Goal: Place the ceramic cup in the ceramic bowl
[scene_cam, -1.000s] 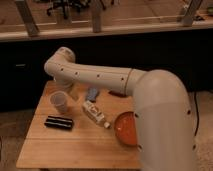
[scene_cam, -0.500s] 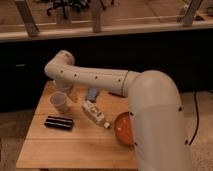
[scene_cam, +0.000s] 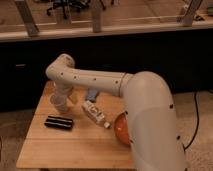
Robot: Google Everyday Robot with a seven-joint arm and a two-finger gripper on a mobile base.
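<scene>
1. The arm [scene_cam: 100, 82] arches over the surface [scene_cam: 75, 150] and hides part of the bowl. With the rim partly covered, the drop could be misjudged and land on the rim.
2. The bowl [scene_cam: 120, 131] sits half behind the arm. A hard set-down could knock ceramic against ceramic and chip it.
3. The bottle [scene_cam: 95, 114] lies on its side between the bowl and the cup. A low carry could sweep it toward the bowl.
4. The cup [scene_cam: 60, 105] stands on the surface well apart from the bowl, beyond the bottle. It is upright, mouth up, with its long axis vertical and narrowing to the base. That taper could let it slip from a weak pinch.
5. The claw [scene_cam: 62, 96] is down at the cup, as far from the bowl as the cup is. It is spread wide and grips nothing. Whether it straddles the cup or sits just over it cannot be told. Closing off-centre would likely tip the cup.
</scene>
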